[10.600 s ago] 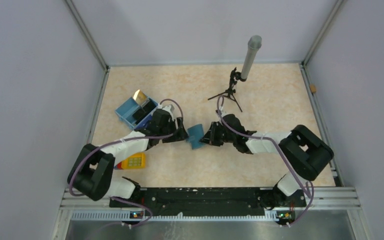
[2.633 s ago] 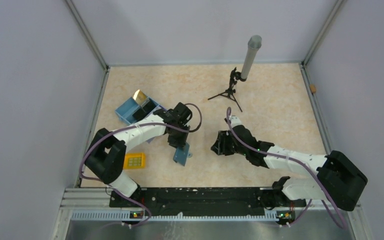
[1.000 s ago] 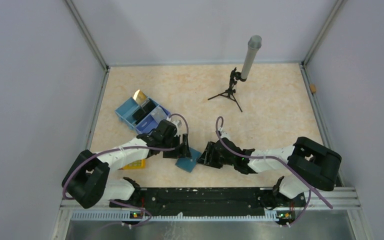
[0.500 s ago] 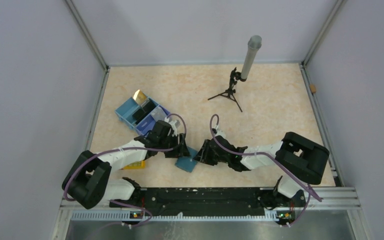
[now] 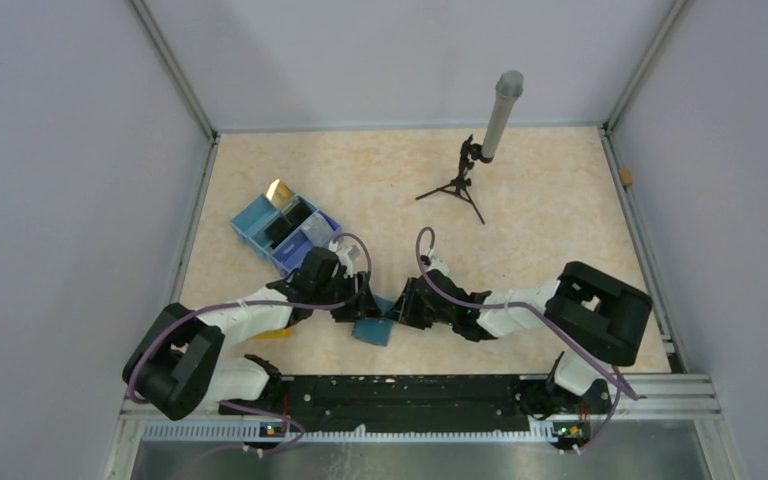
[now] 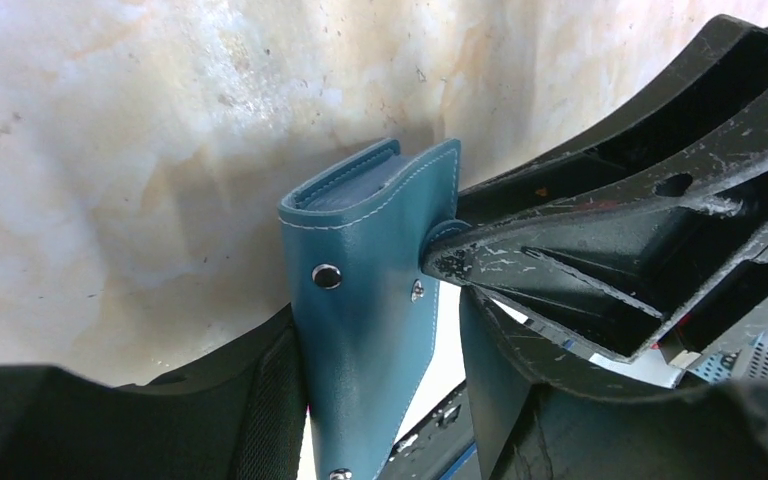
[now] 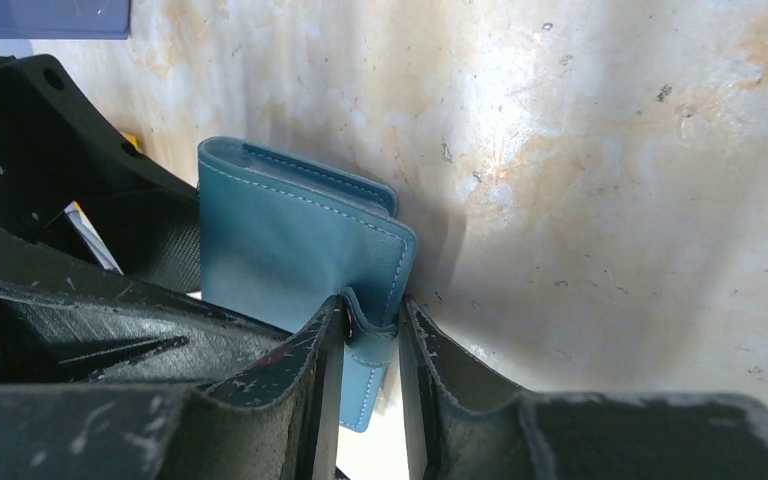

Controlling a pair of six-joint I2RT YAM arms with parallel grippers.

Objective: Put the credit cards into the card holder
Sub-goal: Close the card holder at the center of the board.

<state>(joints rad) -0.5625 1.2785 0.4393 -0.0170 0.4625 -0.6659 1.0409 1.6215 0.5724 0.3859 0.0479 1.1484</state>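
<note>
1. As the right wrist view shows, the right gripper [image 7: 372,314] has its fingers drawn narrow, one on each side of the clasp tab [image 7: 370,338] of the card holder [image 7: 290,250], and both touch the tab.
2. The left gripper [image 6: 375,330] stands part-open astride the same card holder. One finger lies against the holder's side; a light gap shows between the holder and the other finger.
3. The right gripper's fingertip meets the holder's edge just beside a snap stud [image 6: 327,275] on the stitched teal cover.
4. The card holder is folded and sits between the two grippers, close to the near edge of the worktop [image 5: 540,230] and slightly left of its middle. Its far end touches the worktop; whether the rest lies flat cannot be told.
5. The blue tray [image 5: 252,222] sits toward the left edge of the worktop, apart from the holder and just beyond the left arm's wrist.
6. In the tray, the gold credit card [image 5: 280,190] leans up at the far end, the black credit card [image 5: 286,228] is in the middle part, and the pale credit card [image 5: 312,231] is in the part nearest the left arm.
7. A small black tripod [image 5: 457,188] holding a grey tube [image 5: 501,115] stands near the far edge, right of the middle.
</note>
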